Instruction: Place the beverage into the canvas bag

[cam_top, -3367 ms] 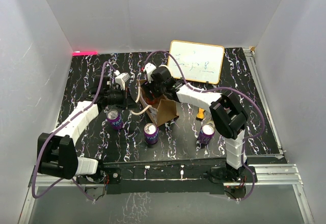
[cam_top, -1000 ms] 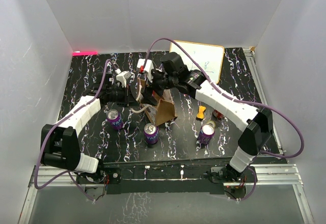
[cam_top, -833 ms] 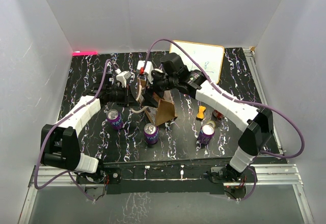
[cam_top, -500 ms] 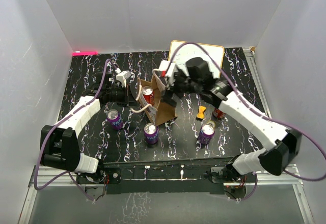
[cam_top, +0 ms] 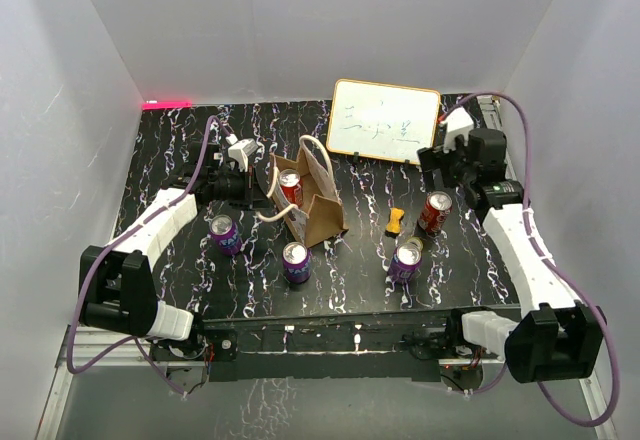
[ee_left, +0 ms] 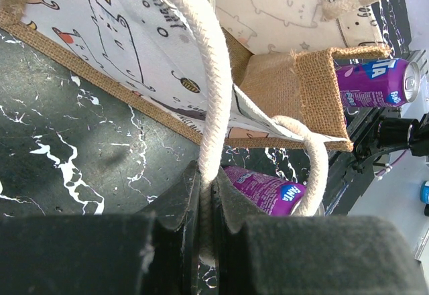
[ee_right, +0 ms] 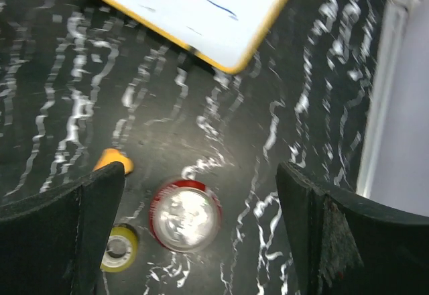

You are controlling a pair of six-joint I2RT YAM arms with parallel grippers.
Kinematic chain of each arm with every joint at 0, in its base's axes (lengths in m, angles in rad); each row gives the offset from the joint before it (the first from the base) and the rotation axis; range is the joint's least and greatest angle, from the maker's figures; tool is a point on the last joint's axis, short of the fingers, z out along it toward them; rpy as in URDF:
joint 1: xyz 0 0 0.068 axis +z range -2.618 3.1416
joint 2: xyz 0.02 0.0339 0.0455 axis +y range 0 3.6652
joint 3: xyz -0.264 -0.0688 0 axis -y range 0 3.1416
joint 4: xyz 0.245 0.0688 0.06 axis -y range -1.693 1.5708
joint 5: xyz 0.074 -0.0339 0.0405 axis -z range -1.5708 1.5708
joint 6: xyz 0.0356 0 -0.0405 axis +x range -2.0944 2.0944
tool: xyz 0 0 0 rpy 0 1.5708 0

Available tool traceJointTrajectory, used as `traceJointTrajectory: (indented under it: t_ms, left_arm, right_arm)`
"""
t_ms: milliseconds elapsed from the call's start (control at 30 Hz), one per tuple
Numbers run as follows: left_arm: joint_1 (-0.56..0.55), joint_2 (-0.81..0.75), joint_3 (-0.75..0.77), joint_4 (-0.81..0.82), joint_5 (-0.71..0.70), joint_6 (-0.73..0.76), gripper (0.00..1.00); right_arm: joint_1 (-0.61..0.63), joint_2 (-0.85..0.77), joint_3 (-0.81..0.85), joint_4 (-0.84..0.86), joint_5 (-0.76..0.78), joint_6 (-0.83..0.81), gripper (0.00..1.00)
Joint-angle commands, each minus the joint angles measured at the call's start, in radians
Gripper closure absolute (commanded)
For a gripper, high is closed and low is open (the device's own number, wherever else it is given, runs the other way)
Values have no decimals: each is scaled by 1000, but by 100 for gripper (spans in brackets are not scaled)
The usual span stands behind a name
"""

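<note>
Left claw [ee_left: 208,194] pinches canvas bag [cam_top: 325,220] handle [ee_left: 216,94]; right claw [ee_right: 201,188] spread above red can [ee_right: 184,216]. Handle slip could collapse bag mouth.

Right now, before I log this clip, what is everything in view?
canvas bag: one, tan-brown with cream handles, upright mid-table
red cans: two, one in the bag's open top, the other standing on the right
purple cans: three, left of the bag, in front of it, near right
whiteboard: one, white, yellow frame, far side
orange piece: one, small, between the bag and the standing red can
yellow round piece: one, beside the standing red can
pink strip: one, far left edge
table: black, white marbling
left tool: shut on the bag's handle
right tool: open, near the standing red can
</note>
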Motion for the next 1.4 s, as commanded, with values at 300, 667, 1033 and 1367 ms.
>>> traceJointTrajectory:
  t_ms: [300, 667, 1033, 1367]
  left_arm:
    - [4, -37, 25, -4, 25, 16, 100]
    - [4, -37, 30, -6, 40, 14, 100]
    - [5, -37, 27, -4, 29, 22, 100]
    - [4, -30, 34, -10, 27, 20, 100]
  right_arm:
    - [-98, 70, -90, 48, 17, 74, 0]
    - [-163, 171, -94, -50, -103, 34, 5]
    - [-168, 163, -113, -85, -130, 18, 15]
    - [-169, 144, -118, -90, -118, 14, 18]
